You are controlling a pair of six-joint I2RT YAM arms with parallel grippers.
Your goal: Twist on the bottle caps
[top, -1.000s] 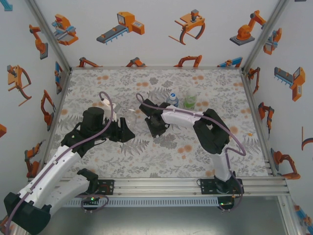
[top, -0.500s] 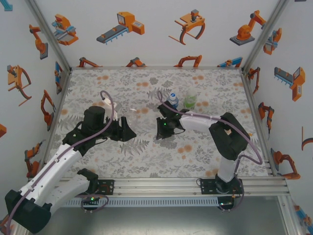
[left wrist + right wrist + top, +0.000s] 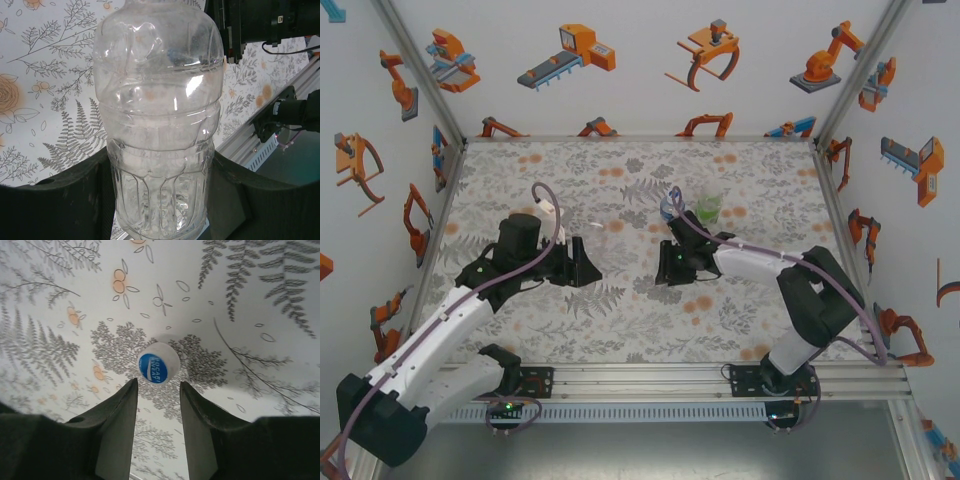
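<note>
My left gripper [image 3: 160, 200] is shut on the plain clear bottle [image 3: 157, 115], its dark fingers [image 3: 60, 200] pressing both sides of the ribbed lower body. From above, that gripper [image 3: 584, 262] holds the bottle [image 3: 592, 240] left of centre. A small white bottle cap [image 3: 158, 363] with blue print lies on the patterned cloth just beyond my right gripper [image 3: 157, 385], which is open with nothing between its fingers. The right gripper [image 3: 670, 266] hangs low at mid-table. The blue-label bottle [image 3: 670, 206] and the green-tinted bottle [image 3: 708, 207] stand behind it.
The floral tablecloth [image 3: 750, 180] covers the table, walled on three sides. An aluminium rail [image 3: 650, 378] runs along the near edge by the arm bases. The right arm's black body [image 3: 260, 22] shows past the held bottle.
My right gripper has drawn away to the right from the held bottle and moved over the cap. The left gripper has shifted slightly, still holding the bottle.
</note>
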